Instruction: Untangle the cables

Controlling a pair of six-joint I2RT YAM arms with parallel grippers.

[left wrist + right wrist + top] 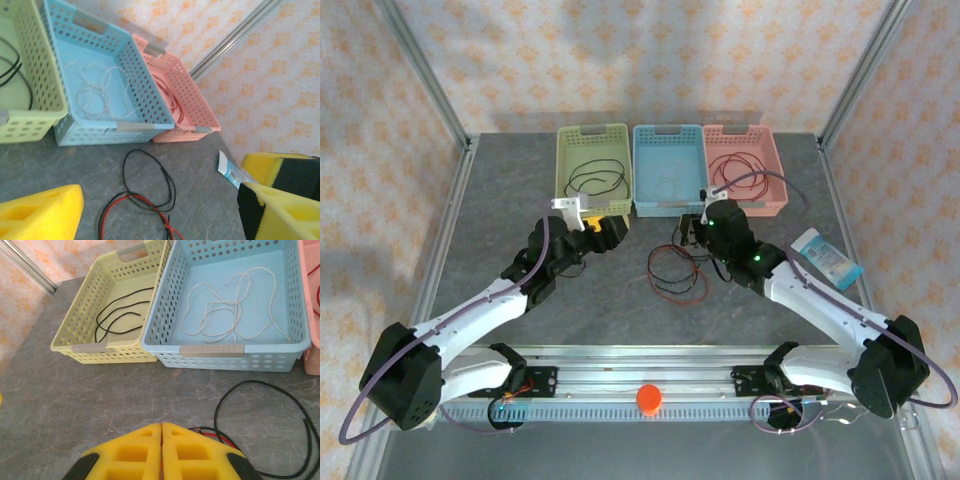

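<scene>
At the far baskets (668, 130), black cable (120, 315), whitish cable (230, 305) and red cable (740, 165) lay sorted, while a red-black tangle (678, 275) lay unsorted mid-table between the spread left gripper (600, 228) and the right gripper (161, 440), pads pressed together, hold on any wire unclear.

Black cable (598, 181), whitish cable (227, 307), red cable (740, 163), each in separate baskets (668, 131); red-and-black tangle (677, 272) on table (570, 310).

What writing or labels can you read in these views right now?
Nothing legible.
Packet: blue-and-white print, too blurred to read.
Blue basket: grey handle strip, no writing seen.
</scene>
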